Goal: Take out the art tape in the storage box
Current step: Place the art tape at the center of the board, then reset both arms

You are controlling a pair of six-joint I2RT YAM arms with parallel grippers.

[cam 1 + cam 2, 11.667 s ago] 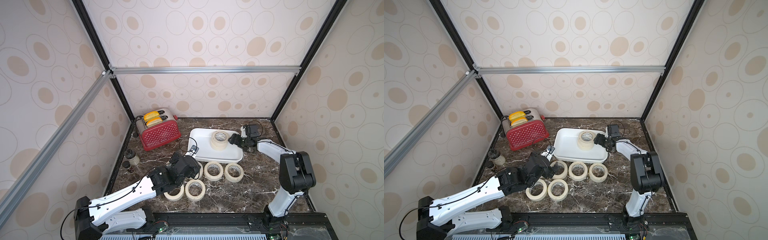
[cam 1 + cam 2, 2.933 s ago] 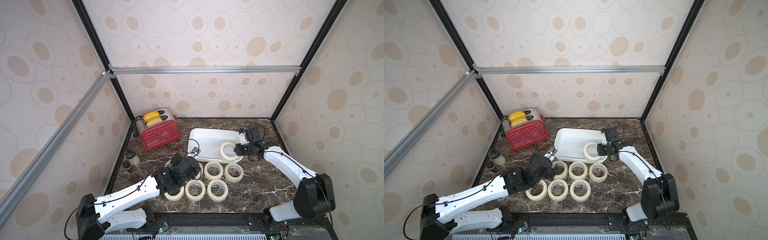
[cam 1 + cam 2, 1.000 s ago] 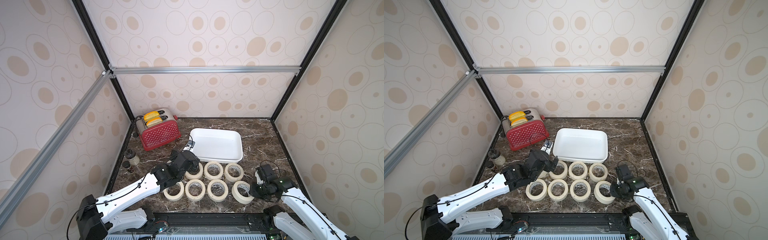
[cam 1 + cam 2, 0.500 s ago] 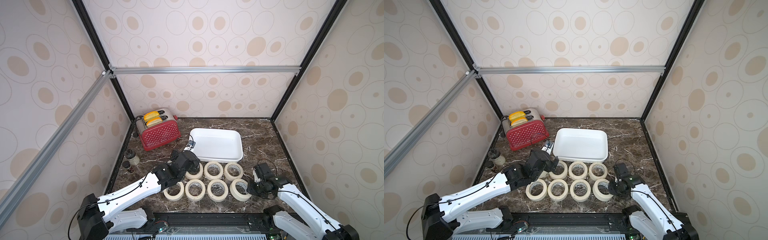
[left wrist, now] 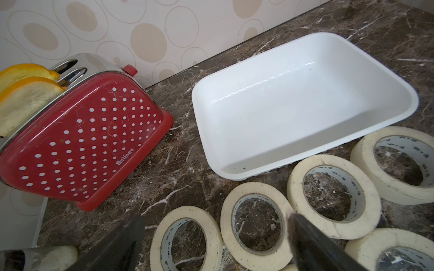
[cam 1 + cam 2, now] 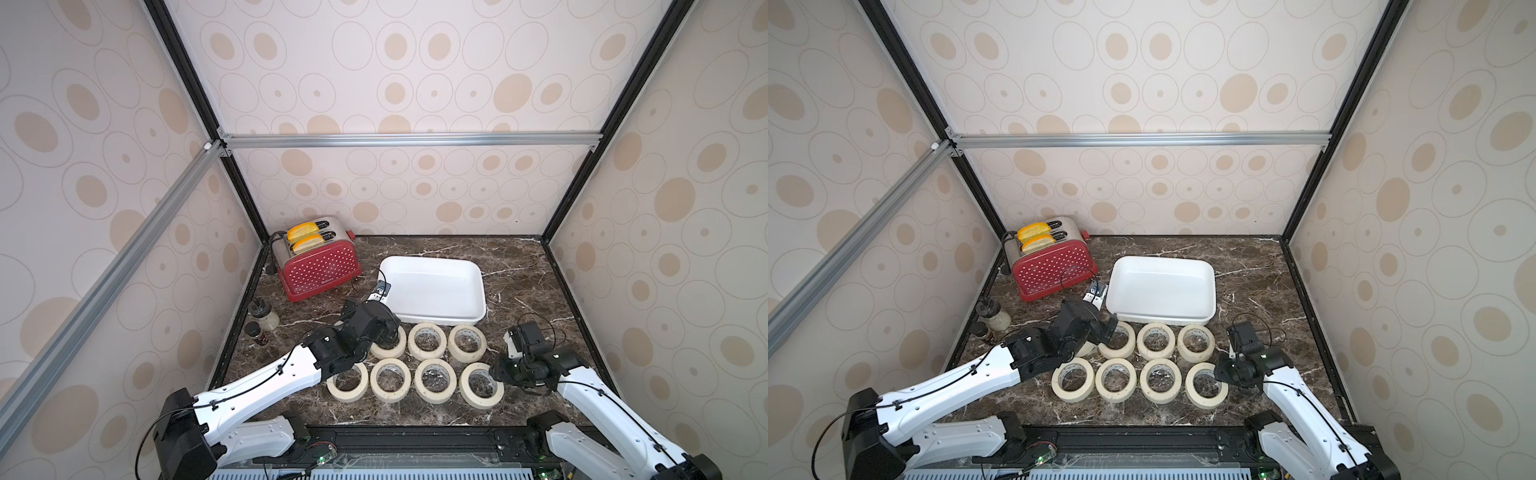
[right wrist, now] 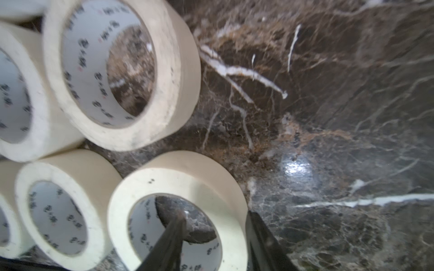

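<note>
The white storage box (image 6: 432, 286) (image 6: 1160, 286) (image 5: 293, 98) has no roll inside it in any view. Several cream art tape rolls lie flat in two rows on the marble in front of it. My right gripper (image 6: 496, 374) (image 6: 1219, 372) (image 7: 215, 214) is open. It straddles the wall of the front row's rightmost roll (image 6: 478, 402) (image 6: 1204, 404) (image 7: 187, 173), with one finger inside the ring and one outside. My left gripper (image 6: 388, 336) (image 6: 1104, 334) (image 5: 215, 217) hangs wide open, holding nothing, over the left rolls (image 5: 256, 223) of the back row.
A red dotted toaster (image 6: 322, 270) with two bread slices stands at the back left. Two small jars (image 6: 266, 318) sit by the left wall. Patterned enclosure walls close in three sides. Bare marble (image 7: 328, 117) lies right of the rolls.
The right gripper carried its roll toward the front of the table, set it at the end of the front row and opened its jaws. The left arm has barely moved.
</note>
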